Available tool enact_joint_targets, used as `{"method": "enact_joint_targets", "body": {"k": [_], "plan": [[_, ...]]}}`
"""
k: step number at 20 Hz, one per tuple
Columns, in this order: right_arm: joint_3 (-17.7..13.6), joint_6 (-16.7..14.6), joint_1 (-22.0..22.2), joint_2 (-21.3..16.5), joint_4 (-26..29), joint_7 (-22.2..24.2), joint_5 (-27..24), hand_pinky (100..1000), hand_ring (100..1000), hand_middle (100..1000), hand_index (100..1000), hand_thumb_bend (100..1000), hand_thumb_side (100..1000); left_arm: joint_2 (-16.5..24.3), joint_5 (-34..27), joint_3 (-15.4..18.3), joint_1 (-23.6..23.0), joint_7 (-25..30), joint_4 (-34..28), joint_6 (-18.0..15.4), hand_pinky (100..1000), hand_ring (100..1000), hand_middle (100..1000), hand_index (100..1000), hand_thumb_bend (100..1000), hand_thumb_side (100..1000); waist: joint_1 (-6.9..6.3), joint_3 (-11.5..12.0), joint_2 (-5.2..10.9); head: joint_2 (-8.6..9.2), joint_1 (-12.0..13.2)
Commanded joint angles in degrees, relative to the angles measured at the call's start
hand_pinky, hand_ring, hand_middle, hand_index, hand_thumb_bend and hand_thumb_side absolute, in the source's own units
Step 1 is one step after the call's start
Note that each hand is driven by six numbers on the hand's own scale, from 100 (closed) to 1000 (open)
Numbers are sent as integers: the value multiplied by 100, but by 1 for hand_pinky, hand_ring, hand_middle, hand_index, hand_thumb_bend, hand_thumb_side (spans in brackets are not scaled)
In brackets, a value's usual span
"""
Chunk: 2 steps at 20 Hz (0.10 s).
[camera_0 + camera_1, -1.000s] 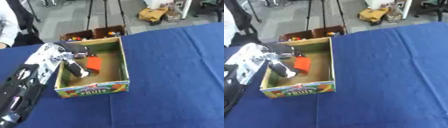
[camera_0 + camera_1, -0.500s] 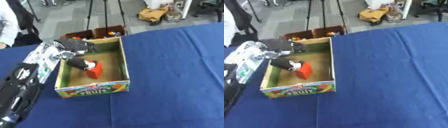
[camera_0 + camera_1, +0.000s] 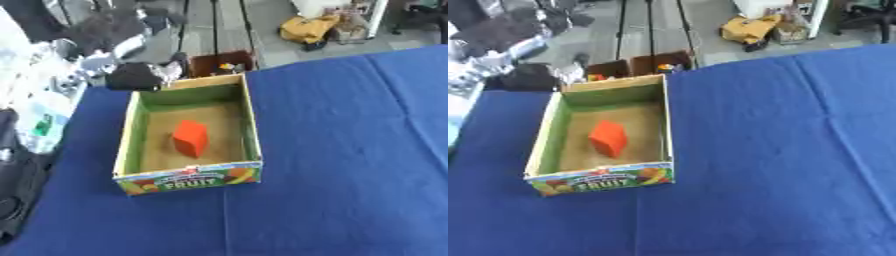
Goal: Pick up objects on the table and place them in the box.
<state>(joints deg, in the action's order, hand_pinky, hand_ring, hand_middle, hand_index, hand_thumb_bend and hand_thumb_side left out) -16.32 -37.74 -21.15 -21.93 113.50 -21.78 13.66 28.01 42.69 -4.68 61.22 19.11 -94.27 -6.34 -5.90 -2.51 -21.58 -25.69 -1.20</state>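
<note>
An open cardboard box [image 3: 249,127] with "FRUIT" printed on its front stands on the blue table [image 3: 350,150]. An orange block [image 3: 190,138] lies on the box's brown floor, near the middle, with nothing touching it. My left hand [image 3: 133,77] hovers blurred just outside the box's far left corner, above the table edge and apart from the block. Its silver and black arm [image 3: 35,125] runs down the view's left side. My right hand shows in neither view.
Beyond the table's far edge, on the grey floor, stands a small brown box [image 3: 223,62] holding coloured pieces. A yellow bag [image 3: 306,30] lies further back. Blue cloth stretches to the right of and in front of the fruit box.
My left hand has let go of the orange block inside the box and pulled back up past the far left corner. The block stays on the box floor. The camera has shifted too.
</note>
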Motion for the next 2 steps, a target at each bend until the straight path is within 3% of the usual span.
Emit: {"method": "enact_joint_targets", "body": {"k": [1,2], "plan": [[-74,5,-35,-155,110,-97,18,683,790,523,714,100,883,539,-1001,329,-165,-584,-1069,491,717,852,807,1000,100,869,120,61,94,-31,-103],[-80,5,-38,-160,110,-124,28,681,789,525,713,100,888,619,-1329,401,-289,-776,-1315,598,706,843,801,1000,100,897,134,90,104,-39,-131]]}}
